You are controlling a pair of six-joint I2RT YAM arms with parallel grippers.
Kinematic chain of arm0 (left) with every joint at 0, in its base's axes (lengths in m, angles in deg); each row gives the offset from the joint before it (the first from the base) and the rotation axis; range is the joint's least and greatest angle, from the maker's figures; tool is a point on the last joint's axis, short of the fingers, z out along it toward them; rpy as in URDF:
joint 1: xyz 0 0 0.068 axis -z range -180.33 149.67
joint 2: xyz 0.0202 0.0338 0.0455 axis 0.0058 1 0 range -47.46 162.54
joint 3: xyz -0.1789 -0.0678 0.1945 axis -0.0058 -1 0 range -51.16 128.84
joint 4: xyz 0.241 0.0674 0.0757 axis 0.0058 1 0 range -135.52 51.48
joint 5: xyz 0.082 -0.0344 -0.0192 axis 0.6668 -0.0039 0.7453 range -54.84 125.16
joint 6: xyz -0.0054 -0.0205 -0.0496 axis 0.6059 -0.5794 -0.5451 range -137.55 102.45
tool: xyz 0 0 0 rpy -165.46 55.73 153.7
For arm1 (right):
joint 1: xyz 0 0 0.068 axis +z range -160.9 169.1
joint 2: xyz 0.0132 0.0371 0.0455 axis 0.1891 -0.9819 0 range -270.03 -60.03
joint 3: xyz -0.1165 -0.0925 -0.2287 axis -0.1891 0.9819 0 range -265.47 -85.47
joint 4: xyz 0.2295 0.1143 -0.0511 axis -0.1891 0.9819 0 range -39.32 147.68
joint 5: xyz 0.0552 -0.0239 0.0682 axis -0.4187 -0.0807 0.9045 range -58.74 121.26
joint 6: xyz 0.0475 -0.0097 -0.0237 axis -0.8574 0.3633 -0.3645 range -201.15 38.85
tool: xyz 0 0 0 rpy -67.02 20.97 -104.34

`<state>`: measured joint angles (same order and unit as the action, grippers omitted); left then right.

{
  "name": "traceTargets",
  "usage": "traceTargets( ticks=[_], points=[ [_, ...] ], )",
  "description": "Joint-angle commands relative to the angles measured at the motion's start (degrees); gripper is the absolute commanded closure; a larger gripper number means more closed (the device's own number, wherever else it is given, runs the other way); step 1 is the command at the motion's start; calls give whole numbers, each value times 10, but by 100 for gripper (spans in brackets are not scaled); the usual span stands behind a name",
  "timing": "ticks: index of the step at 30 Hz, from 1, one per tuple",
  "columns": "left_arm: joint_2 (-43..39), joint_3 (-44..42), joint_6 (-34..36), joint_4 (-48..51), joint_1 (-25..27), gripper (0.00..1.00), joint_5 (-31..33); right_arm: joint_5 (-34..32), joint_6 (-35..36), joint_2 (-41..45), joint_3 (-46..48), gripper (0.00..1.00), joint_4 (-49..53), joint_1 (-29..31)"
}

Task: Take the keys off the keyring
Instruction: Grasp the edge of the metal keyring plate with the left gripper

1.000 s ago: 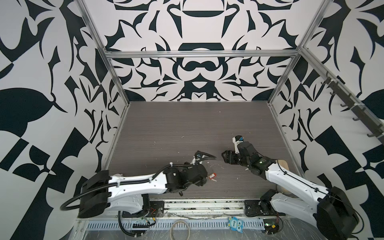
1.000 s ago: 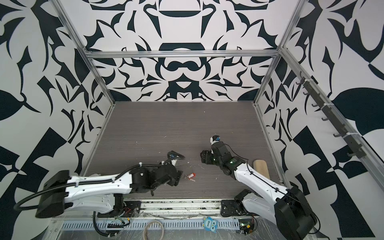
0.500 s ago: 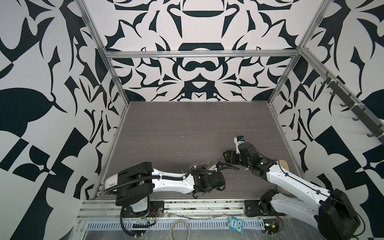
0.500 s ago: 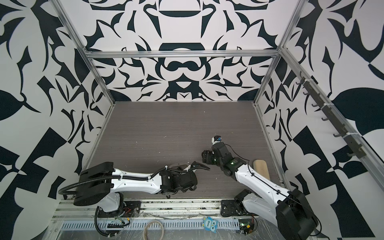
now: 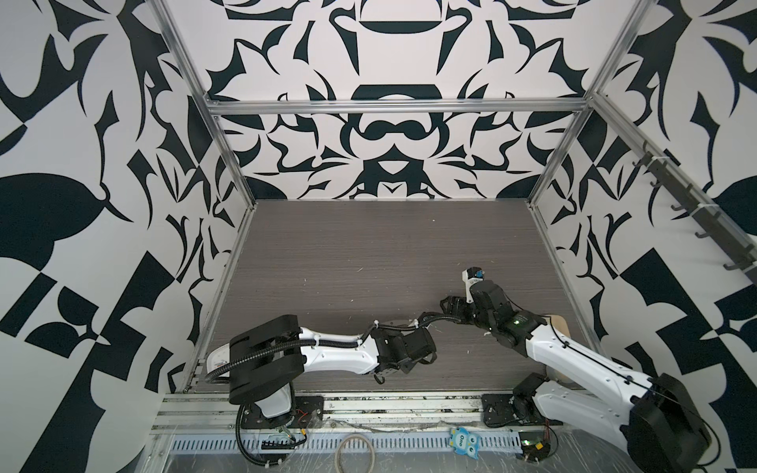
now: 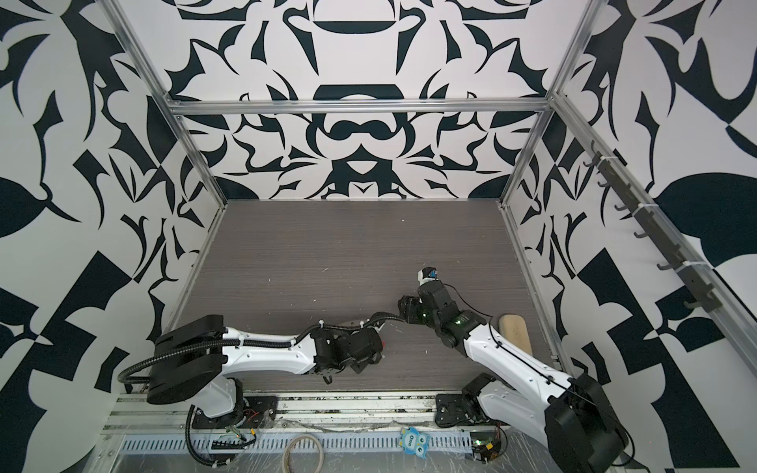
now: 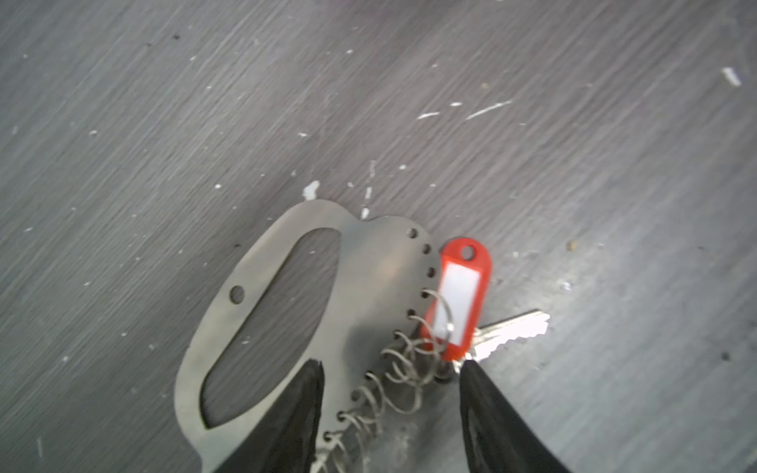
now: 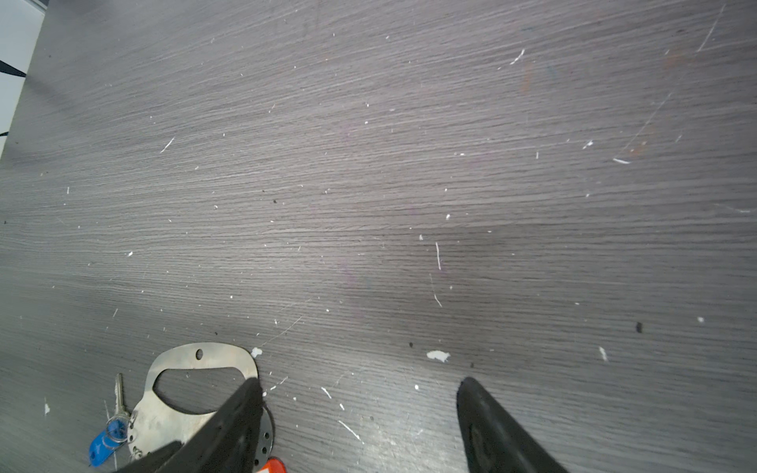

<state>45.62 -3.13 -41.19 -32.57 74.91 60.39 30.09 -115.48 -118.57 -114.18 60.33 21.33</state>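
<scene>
You have a table [image 7: 164, 123] with a dark grey wood-grain face, matt and finely ridged, flecked with white scraps [image 7: 311, 189]. Your keyring [image 7: 360, 286] plate looks dull grey and smooth, its split rings [image 7: 403, 370] thin bright wire. The red tag [image 7: 461, 295] is glossy plastic around a white paper-like insert; the red-tagged key [image 7: 514, 329] is shiny silver metal. The blue tag [image 8: 102, 446] looks like plastic too, and the blue-tagged key [image 8: 119, 391] is duller metal

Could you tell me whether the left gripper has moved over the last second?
Yes. In a top view the left gripper has shifted rightward, closer to the blue owl sticker on the front rail.
</scene>
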Motion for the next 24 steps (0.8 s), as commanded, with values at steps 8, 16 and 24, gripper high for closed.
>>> traceTargets(
  ticks=[8, 16, 24],
  points=[
    [-75, -57, -27, -12, -5, 33, -58, 0, -3, -8, -7, 23, -13, 1],
    [-42, -58, -19, -27, -4, 36, -59, 4, -6, -14, -9, 23, -12, 1],
    [-11, -49, -11, -36, -4, 59, -41, 4, -7, -4, -9, 23, -8, 0]
  ],
)
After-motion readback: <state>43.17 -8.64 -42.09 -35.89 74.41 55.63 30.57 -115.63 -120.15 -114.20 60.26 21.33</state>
